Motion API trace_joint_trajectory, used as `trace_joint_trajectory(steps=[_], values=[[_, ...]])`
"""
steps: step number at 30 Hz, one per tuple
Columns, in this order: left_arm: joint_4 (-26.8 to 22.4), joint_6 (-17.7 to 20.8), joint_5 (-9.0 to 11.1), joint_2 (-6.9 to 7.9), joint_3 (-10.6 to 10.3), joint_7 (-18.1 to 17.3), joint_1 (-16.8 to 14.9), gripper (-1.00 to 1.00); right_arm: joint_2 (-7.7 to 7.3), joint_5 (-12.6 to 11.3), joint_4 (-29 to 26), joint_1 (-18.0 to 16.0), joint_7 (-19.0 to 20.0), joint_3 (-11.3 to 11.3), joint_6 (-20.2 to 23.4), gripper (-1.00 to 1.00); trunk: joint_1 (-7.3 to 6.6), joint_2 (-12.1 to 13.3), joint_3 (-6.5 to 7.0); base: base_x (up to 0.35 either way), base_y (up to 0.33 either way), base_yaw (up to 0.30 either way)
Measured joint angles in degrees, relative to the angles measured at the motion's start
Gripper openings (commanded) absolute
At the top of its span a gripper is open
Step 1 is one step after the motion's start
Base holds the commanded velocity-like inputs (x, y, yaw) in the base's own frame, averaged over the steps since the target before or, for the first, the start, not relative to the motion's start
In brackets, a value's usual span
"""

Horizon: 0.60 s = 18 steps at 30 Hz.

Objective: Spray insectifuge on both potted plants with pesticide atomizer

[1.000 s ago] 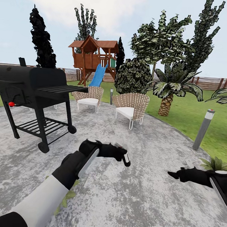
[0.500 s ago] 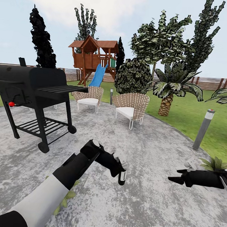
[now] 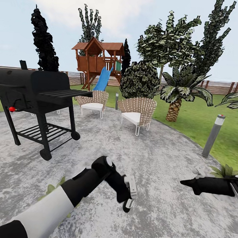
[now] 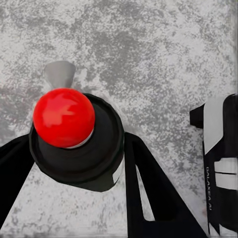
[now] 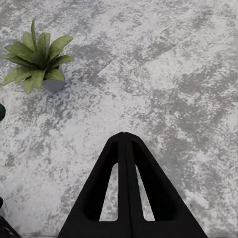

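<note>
The left gripper (image 4: 74, 163) is gripping the pesticide atomizer (image 4: 74, 134), seen in the lower left of the left wrist frame, red dot facing the camera. The right gripper (image 5: 125, 136) is empty, fingers pressed together. One potted plant (image 3: 225, 171) is sitting at the head frame's right edge, another (image 3: 53, 189) behind the left forearm. Recommended: keep the nozzle aimed at the leaves and the grip firm while spraying.

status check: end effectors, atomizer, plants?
Left end effector shut on atomizer, pointing down at patio. Right end effector shut, empty. One potted plant ahead of it; path open.
</note>
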Motion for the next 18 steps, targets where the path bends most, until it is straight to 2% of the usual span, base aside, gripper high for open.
trace_joint_trajectory(steps=[1,3,4,5,7,8,11,13,15,18], values=[[0.0,0.0,0.0,0.00,-0.1,0.0,0.0,-1.00,0.02,0.0,-0.1,-0.1,-0.1,0.0,1.0,-1.00,0.00,0.0,0.00,0.000,0.000,0.000],[0.1,-0.1,0.0,-0.01,-0.5,0.0,0.0,-1.00,0.26,0.1,-0.4,-2.6,-0.4,0.0,4.4,-1.00,0.00,0.0,0.00,0.000,0.000,0.000],[0.1,-0.3,0.0,-0.01,-0.6,-0.1,0.0,-1.00,0.43,0.1,-0.5,-4.0,-0.4,0.0,5.0,-1.00,0.00,0.0,0.00,0.000,0.000,0.000],[0.1,-0.7,0.0,0.02,-0.6,-0.1,0.1,-1.00,0.72,0.2,-0.5,-7.0,-0.6,0.1,5.8,-1.00,0.00,0.0,0.01,0.000,0.000,0.000],[0.1,-0.9,-0.1,0.06,-0.6,-0.1,0.1,-1.00,2.36,1.8,-0.5,-10.1,-0.9,0.1,6.2,-1.00,0.00,0.0,0.00,0.000,0.000,0.000],[0.1,-1.0,-0.1,0.07,-0.6,-0.1,0.1,-1.00,4.28,4.5,-0.4,-11.4,-1.8,0.2,6.3,-1.00,0.00,0.0,0.00,0.000,0.000,0.000],[0.0,-1.0,-0.1,0.07,-0.6,-0.1,0.1,-1.00,9.82,14.4,-0.4,-12.5,-4.3,0.2,6.4,-1.00,0.00,0.0,0.00,0.000,0.000,0.000],[0.0,-1.1,-0.1,0.08,-0.6,-0.1,0.1,-1.00,12.93,19.6,-0.4,-12.8,-4.7,0.2,6.5,-1.00,0.00,0.0,0.00,0.000,0.000,0.000],[0.0,-1.3,-0.1,0.08,-0.6,-0.1,0.1,-1.00,14.86,22.0,-0.3,-12.9,-4.7,0.2,6.5,-1.00,0.00,0.0,0.00,0.000,0.000,0.000],[0.0,-3.4,-0.1,0.16,-0.6,-0.1,0.2,-1.00,15.89,23.2,-0.3,-13.0,-4.6,0.3,6.5,-1.00,0.00,0.0,0.00,0.000,0.000,0.000]])
